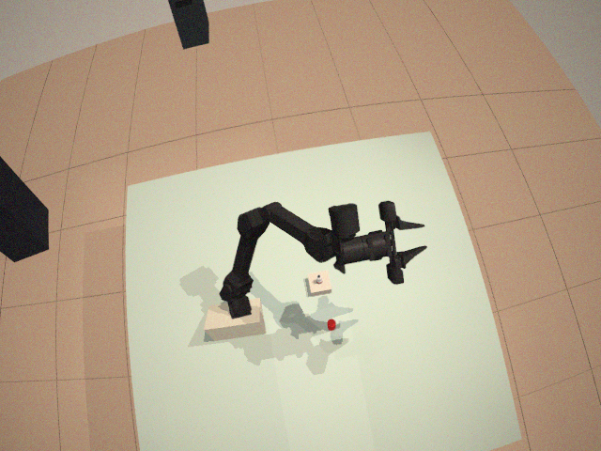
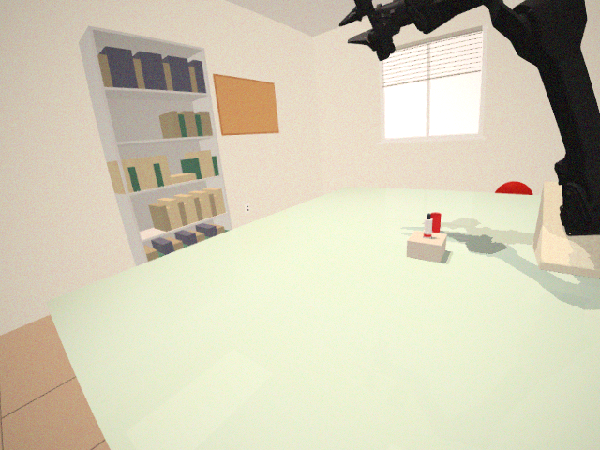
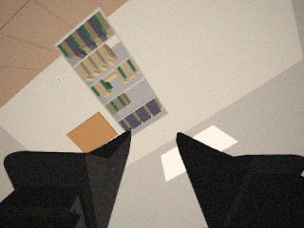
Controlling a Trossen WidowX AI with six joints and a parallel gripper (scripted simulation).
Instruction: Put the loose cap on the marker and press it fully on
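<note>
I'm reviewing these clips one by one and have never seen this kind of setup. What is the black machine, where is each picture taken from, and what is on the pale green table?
The black machine is a jointed robot arm bolted to a beige base block. At its end is a gripper with two pointed fingers, partly open and holding nothing.

One picture looks down from above, one looks across the table from the side, and one sits on the wrist, looking past the fingers at a bookshelf.

On the table, a marker stands upright in a small holder block. Its red cap stands apart on the table. The gripper is raised high, away from both.
</note>
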